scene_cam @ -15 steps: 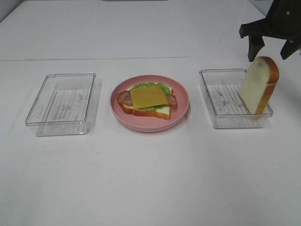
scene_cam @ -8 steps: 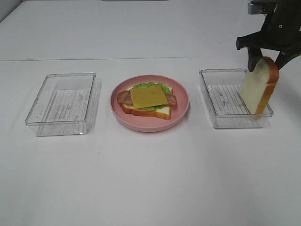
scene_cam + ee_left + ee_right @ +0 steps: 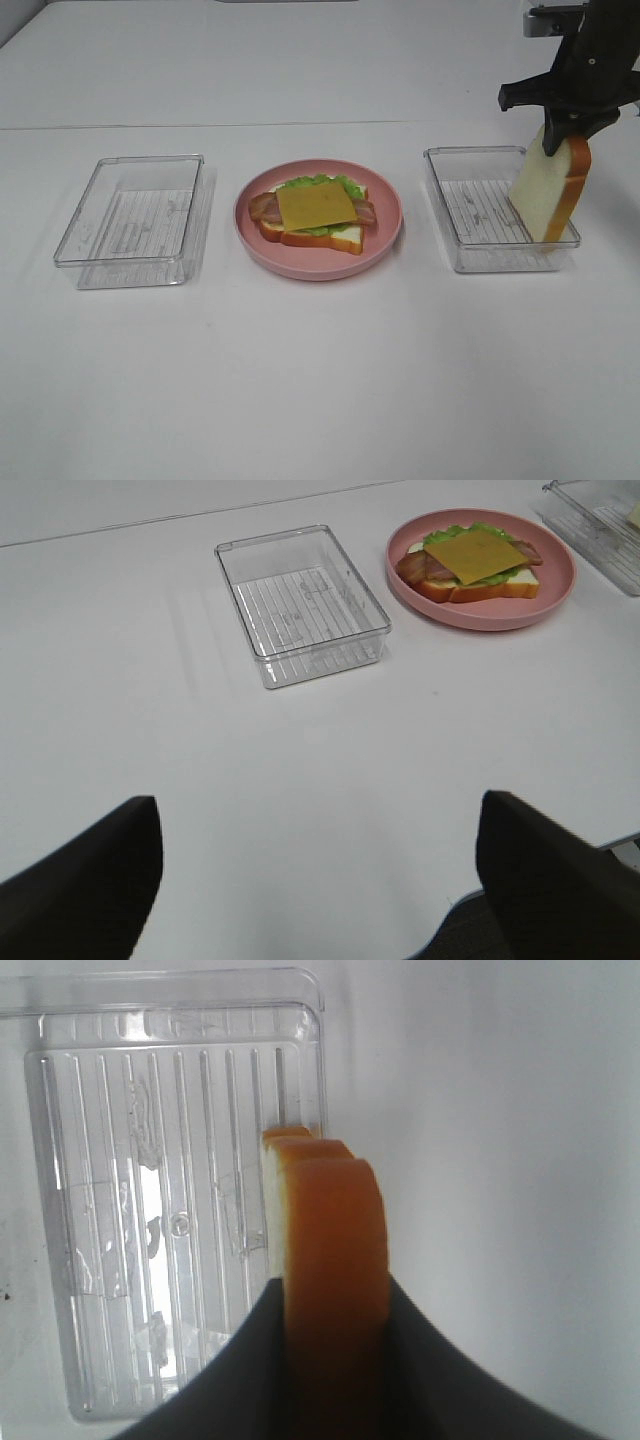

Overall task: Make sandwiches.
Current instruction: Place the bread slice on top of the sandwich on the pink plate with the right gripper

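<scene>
You see a matt white counter (image 3: pixel 320 380) with a smooth, even finish. The two trays (image 3: pixel 130 220) (image 3: pixel 480 215) are clear, glossy plastic with ribbed floors. The plate (image 3: pixel 385 235) is smooth pink plastic with a soft sheen. The cheese (image 3: pixel 315 205) looks thin, flat and matt. The upright bread slice (image 3: pixel 548 195) has a matt white face and a smooth orange-brown crust. The right end effector (image 3: pixel 565 125) is matt black.

Right arm (image 3: pixel 590 60) cut off by the exterior view's edge; its jaws hide the bread slice's (image 3: pixel 548 190) top.
</scene>
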`<state>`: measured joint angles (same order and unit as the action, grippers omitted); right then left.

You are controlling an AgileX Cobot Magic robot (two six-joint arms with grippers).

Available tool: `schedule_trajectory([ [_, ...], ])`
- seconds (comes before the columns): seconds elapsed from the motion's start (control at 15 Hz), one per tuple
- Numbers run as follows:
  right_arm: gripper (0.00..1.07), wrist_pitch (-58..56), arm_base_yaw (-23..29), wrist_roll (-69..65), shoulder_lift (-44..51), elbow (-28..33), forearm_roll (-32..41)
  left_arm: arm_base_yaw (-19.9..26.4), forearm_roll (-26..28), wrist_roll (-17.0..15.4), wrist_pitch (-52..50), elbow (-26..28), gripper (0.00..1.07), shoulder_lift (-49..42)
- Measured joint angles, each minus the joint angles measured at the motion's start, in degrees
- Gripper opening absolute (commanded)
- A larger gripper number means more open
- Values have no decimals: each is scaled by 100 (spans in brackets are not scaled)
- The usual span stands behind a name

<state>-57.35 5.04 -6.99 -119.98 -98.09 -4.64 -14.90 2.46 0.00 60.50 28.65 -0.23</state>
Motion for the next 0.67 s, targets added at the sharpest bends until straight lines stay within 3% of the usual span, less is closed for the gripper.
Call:
schedule_trajectory([
  [0.2, 0, 6, 0, 6, 338, 0, 178, 0, 0, 0, 0, 0, 81, 0],
  [0.4, 0, 63, -6, 206, 756, 0, 802, 0, 0, 0, 0, 0, 81, 0],
  [0.67, 0, 103, 34, 1375, 951, 34, 2922, 0, 0, 0, 0, 0, 81, 0],
])
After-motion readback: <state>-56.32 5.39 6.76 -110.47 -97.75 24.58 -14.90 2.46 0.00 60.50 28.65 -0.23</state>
